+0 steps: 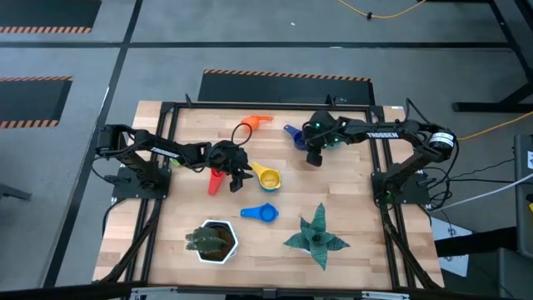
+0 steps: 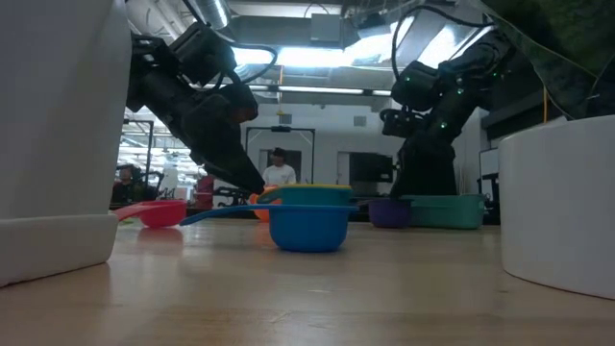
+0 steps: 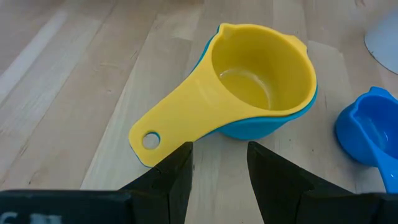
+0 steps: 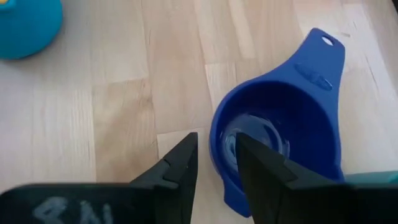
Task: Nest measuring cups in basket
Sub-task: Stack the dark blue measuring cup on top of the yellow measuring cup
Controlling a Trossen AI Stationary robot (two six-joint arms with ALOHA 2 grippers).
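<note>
A yellow measuring cup [image 3: 261, 81] sits nested in a light blue cup [image 3: 261, 127] on the wooden table. My left gripper [image 3: 219, 168] stands open just short of the yellow handle's end [image 3: 149, 140], touching nothing. A red cup [image 1: 215, 182] lies beside it. The dark blue cup [image 4: 286, 130] stands upright on the table. My right gripper [image 4: 216, 155] is open over its rim, one finger outside the wall and one above the bowl. An orange cup [image 1: 256, 122] and a blue cup [image 1: 260, 213] lie apart. The teal basket [image 2: 447, 210] stands to the right of the dark blue cup.
A white hexagonal pot with a dark plant [image 1: 218, 240] and a green star-shaped plant [image 1: 316, 237] stand near the table's front edge. Bare wood lies between the blue cup and the two arms. People show in the room beyond the table.
</note>
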